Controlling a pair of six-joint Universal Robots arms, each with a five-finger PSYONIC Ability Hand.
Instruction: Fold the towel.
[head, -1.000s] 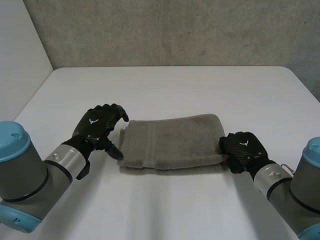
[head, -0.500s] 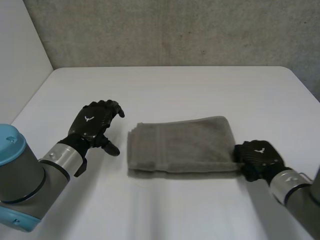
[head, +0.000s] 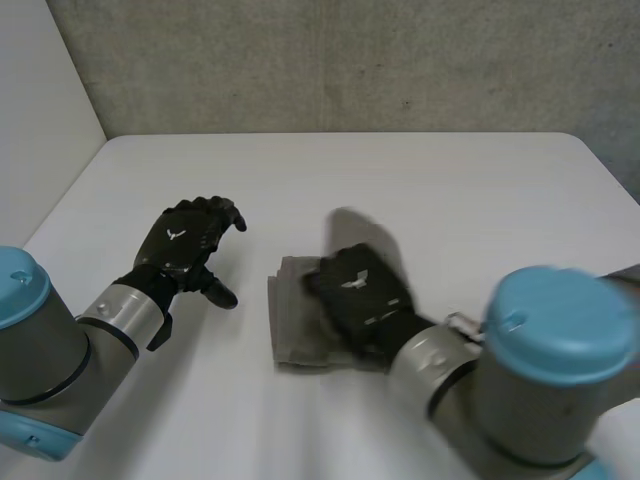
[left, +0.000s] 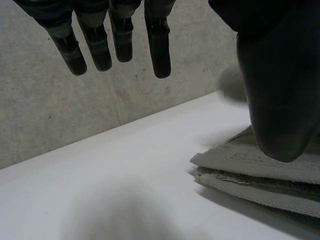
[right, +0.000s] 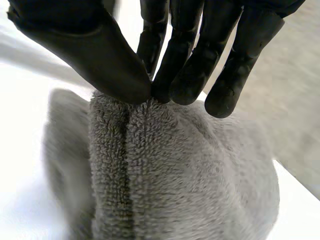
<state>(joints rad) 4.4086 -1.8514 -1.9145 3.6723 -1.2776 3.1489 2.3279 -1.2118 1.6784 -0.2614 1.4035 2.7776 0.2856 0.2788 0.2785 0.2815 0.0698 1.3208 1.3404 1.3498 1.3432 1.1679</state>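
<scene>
your left robot hand is released: fingers straight and spread, holding nothing. it hovers over bare worktop near the left end of the towel, apart from it. the towel is grey terry and sits around the middle of the worktop, nearer the front edge. the left wrist view gives you its end as stacked folded layers lying flat beside the thumb. your right robot hand reaches in across the towel and covers most of it in the head view; only the left end of the cloth and a raised part behind the hand stick out past it. check the right wrist view for the grasp: the thumb and fingertips pinch a bunched ridge of the towel between them, and the cloth spreads out rounded below the pinch. you can't tell which edge or corner of the towel that ridge is.
</scene>
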